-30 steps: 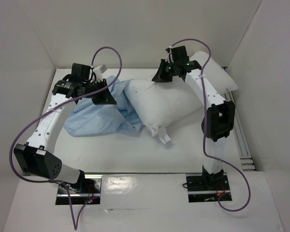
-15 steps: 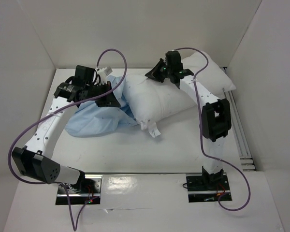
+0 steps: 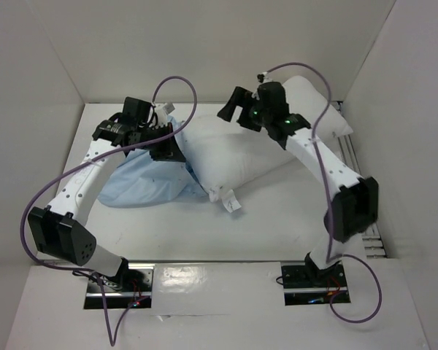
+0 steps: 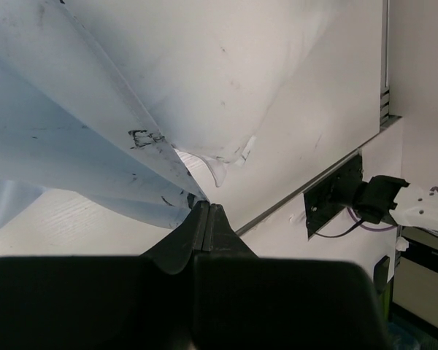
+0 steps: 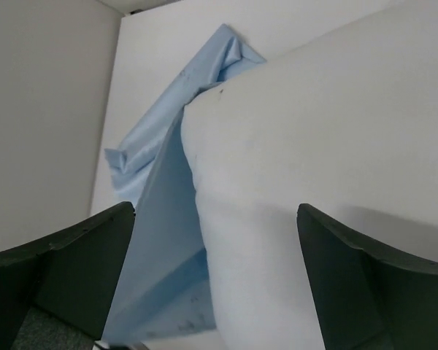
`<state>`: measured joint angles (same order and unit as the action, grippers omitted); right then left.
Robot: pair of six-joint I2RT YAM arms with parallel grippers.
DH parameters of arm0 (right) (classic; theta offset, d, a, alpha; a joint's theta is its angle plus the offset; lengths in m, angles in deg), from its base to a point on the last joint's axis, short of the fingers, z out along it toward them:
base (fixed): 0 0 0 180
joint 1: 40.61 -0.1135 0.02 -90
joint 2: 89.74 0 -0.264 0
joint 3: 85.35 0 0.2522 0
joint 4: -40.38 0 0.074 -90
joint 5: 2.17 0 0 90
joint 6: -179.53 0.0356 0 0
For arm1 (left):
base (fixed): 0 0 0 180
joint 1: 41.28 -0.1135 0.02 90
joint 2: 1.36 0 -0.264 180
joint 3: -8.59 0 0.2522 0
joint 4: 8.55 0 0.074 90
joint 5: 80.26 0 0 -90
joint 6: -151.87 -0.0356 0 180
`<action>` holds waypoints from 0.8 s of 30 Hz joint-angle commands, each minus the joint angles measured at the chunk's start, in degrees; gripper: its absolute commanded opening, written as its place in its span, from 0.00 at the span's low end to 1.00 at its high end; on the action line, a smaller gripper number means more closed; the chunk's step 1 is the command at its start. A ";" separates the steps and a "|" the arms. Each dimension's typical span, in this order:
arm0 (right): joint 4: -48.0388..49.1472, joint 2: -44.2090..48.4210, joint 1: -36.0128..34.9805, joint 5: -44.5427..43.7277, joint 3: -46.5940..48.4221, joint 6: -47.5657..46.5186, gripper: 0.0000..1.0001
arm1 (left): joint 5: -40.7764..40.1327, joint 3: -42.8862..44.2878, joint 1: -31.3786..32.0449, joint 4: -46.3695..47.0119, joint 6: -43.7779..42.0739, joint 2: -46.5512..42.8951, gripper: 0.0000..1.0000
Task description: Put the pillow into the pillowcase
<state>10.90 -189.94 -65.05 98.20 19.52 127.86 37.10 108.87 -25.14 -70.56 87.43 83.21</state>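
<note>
The white pillow (image 3: 255, 146) lies slantwise across the middle of the table, its small tag (image 3: 231, 202) at the near corner. Its left end pushes into the open mouth of the light blue pillowcase (image 3: 139, 179). My left gripper (image 3: 168, 151) is shut on the pillowcase's upper edge and holds it lifted; in the left wrist view the jaws (image 4: 206, 208) meet on the blue cloth (image 4: 73, 160) beside the pillow (image 4: 226, 73). My right gripper (image 3: 230, 111) hovers open over the pillow's left end. Its fingers (image 5: 80, 255) stand wide apart (image 5: 219, 251) over pillow (image 5: 314, 146) and pillowcase (image 5: 160, 219).
White walls close in the table on the left, back and right. A metal rail (image 3: 363, 215) runs along the right edge. Purple cables (image 3: 179, 84) loop above both arms. Two base plates (image 3: 312, 281) sit at the near edge.
My right gripper has opened, let go of the pillow and lifted off it. The pillow slid left, further into the pillowcase mouth. My left gripper shifted slightly right, still gripping the cloth.
</note>
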 commanded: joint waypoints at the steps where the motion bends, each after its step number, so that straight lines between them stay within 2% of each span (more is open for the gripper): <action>1: -9.04 12.82 0.28 -7.29 -4.17 -12.81 1.00 | 0.78 2.25 0.29 2.19 1.15 0.33 0.00; 2: -13.41 16.41 0.28 -8.25 -7.67 -13.53 1.00 | 0.16 2.25 0.29 2.19 1.16 0.33 0.00; 5: -17.40 22.30 0.28 -5.38 -13.66 -14.60 1.00 | 0.16 2.25 0.29 2.19 1.16 0.33 0.00; 7: -17.41 25.04 0.28 2.14 -19.99 -15.20 1.00 | -0.54 2.25 0.29 2.19 1.16 0.33 0.00; 14: -6.72 22.78 -1.66 17.12 -31.59 -10.47 1.00 | -1.68 1.20 -0.23 2.19 1.16 -0.29 0.00; 19: 1.66 19.26 -2.27 21.97 -34.51 -7.30 1.00 | -1.69 1.19 -0.23 2.19 1.68 -0.29 0.00; 24: 8.69 13.99 -4.90 22.77 -35.12 -4.58 0.98 | -1.69 2.33 -0.23 2.19 1.68 -0.29 0.00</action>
<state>10.61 -173.66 -68.42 118.09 -15.26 120.97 35.17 108.93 -25.12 -69.84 89.04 83.71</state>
